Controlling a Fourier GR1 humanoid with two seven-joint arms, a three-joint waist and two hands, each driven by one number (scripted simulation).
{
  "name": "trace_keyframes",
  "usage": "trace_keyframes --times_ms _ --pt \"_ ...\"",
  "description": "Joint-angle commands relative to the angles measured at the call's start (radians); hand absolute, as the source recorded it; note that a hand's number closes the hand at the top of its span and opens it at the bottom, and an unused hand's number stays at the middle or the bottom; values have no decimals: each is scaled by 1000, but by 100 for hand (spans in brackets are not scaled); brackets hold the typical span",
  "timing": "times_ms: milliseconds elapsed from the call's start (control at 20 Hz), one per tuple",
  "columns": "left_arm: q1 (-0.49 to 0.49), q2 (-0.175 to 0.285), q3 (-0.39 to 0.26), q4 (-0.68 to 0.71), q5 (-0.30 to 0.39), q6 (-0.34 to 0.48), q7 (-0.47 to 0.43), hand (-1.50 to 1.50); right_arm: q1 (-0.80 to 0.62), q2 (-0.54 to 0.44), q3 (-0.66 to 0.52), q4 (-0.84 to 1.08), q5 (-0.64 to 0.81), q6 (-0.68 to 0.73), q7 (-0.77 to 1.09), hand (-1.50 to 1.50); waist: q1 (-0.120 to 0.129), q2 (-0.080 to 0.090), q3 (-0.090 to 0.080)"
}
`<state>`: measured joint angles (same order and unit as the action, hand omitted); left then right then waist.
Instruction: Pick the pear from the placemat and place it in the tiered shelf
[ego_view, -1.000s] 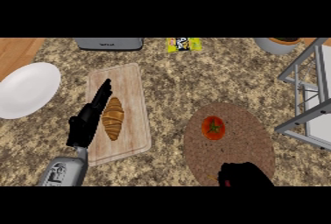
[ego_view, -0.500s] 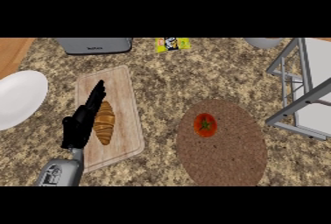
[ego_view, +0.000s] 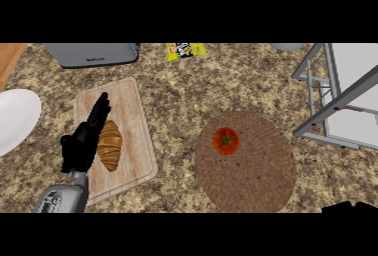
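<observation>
A red, round fruit with a green stalk end (ego_view: 226, 140) lies on the upper left part of a brown round placemat (ego_view: 255, 175). It looks more like a tomato than a pear. The grey metal tiered shelf (ego_view: 334, 102) stands at the right edge, just right of the mat. My left hand (ego_view: 80, 147) rests open with straight fingers on the wooden cutting board (ego_view: 136, 120), beside a croissant (ego_view: 111, 145) and far left of the fruit. Only a dark sliver of my right hand (ego_view: 350, 206) shows at the lower right corner, well away from the fruit.
A white plate (ego_view: 15, 120) sits at the left edge. At the back stand a grey appliance (ego_view: 92, 54), a yellow packet (ego_view: 186, 50) and a grey bowl (ego_view: 288, 46). Speckled counter runs between the board and the mat.
My right hand, a second ago at the mat's lower edge, has pulled back to the lower right corner. The view has shifted, so everything sits further left. The fruit has not moved on the mat.
</observation>
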<state>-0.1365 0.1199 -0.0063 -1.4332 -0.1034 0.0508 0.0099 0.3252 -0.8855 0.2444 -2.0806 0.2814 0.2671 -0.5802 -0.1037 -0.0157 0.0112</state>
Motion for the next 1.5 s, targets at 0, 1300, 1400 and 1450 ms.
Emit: trace_keyframes --times_ms 0,1300,1400,1450 --pt "11 4 4 5 1 -2 -4 0 -3 -58 -212 73 -163 8 -142 150 -9 7 -2" --pt "-68 -26 -54 22 -9 -43 1 0 -129 -524 -881 1005 -862 509 -356 150 125 26 -7" --pt "-55 -3 -41 -12 5 -60 21 0 -138 -526 -873 987 -874 521 -347 150 124 20 -8" --pt "-39 -2 -50 -10 -2 -64 -3 0 -150 -526 -868 999 -836 489 -386 150 135 22 -7"
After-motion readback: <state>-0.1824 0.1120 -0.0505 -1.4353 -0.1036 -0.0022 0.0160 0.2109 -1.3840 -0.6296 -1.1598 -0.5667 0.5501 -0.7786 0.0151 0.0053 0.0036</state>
